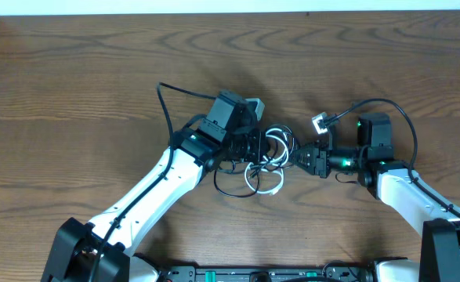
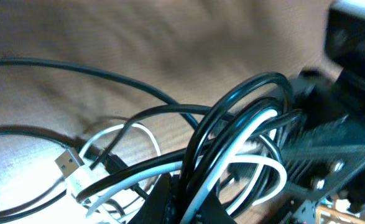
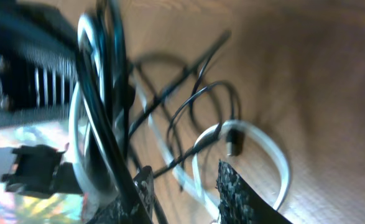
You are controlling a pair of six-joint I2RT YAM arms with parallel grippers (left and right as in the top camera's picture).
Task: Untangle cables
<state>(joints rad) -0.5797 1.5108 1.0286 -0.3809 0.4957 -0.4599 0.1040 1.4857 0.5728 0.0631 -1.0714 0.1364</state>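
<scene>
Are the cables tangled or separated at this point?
Tangled: the white cable and black cables loop through one another in one bundle.

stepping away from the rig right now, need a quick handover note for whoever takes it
Left gripper: shut on the cables, clamping a bunch of black and white loops.
Right gripper: open, jaws apart right at the same bunch, nothing clamped.
Where: all in one knot between the two grippers, mid table. The white cable threads through the black loops, and a plug end lies on the wood.
Done: no cord separated.
Left: work each cord out of the knot and lay them apart.
</scene>
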